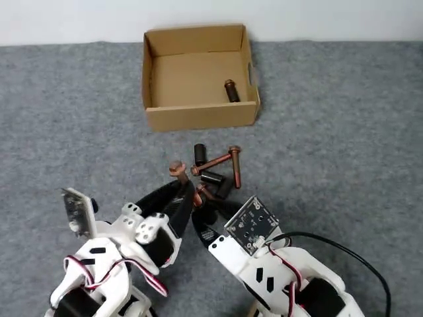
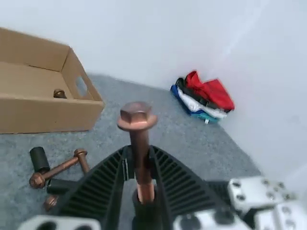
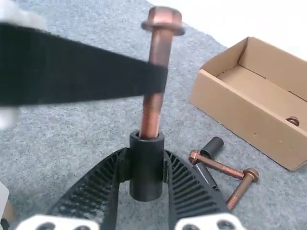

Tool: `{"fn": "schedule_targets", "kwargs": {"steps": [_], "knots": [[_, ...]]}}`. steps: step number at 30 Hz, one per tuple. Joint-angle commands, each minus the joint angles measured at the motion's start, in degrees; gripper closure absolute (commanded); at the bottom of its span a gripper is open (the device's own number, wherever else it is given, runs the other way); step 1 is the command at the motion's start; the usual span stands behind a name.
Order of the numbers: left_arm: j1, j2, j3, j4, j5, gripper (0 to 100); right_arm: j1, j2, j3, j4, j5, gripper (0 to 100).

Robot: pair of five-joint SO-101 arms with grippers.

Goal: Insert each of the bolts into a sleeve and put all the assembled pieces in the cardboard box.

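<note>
1 hex bolt [image 3: 152,112] in cylindrical sleeve [image 3: 146,165].

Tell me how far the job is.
Done: one assembled piece lies in the cardboard box. In hand: the left end effector holds a bolt, its tip inside the sleeve gripped by the right end effector. Remaining: two loose bolts and two loose sleeves on the carpet, to join and box.

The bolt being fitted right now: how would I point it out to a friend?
Find the open cardboard box, then come toward the arms. Just before them one copper bolt is held head up, tip in a black sleeve. The loose bolts nearby lie flat.
</note>
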Motion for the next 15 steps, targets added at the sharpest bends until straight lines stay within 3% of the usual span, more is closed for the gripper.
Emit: {"fn": "schedule_targets", "kwargs": {"steps": [1, 8, 15], "knots": [[4.92, 0.18, 0.04, 4.04, -6.24, 99, 0.48, -0.48, -4.04, -1.63, 0.62, 99.1], [8.09, 0.18, 0.13, 5.63, -10.73, 99, 0.66, -0.48, -4.04, -1.63, 0.62, 99.1], [7.82, 0.44, -0.22, 8.97, -14.24, 82, 0.66, -0.48, -4.04, -1.54, 0.62, 99.1]]}}
